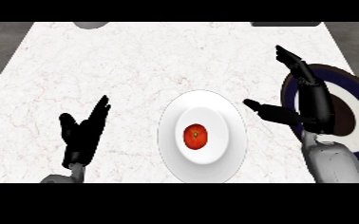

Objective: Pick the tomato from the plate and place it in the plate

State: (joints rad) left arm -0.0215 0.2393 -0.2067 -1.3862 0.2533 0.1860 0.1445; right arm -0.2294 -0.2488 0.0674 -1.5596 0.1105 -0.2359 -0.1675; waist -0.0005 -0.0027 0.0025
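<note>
Tomato [195, 136] seated on white plate [210, 167]. Dark plate [338, 74] largely hidden by right hand [316, 105], cut off at edge. Both right and left hand [81, 133] splayed, nothing held.

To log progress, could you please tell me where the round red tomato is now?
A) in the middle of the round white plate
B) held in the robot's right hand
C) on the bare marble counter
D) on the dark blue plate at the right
A: the round red tomato lies at the centre of the round white plate; the open right hand beside it holds nothing.
</note>
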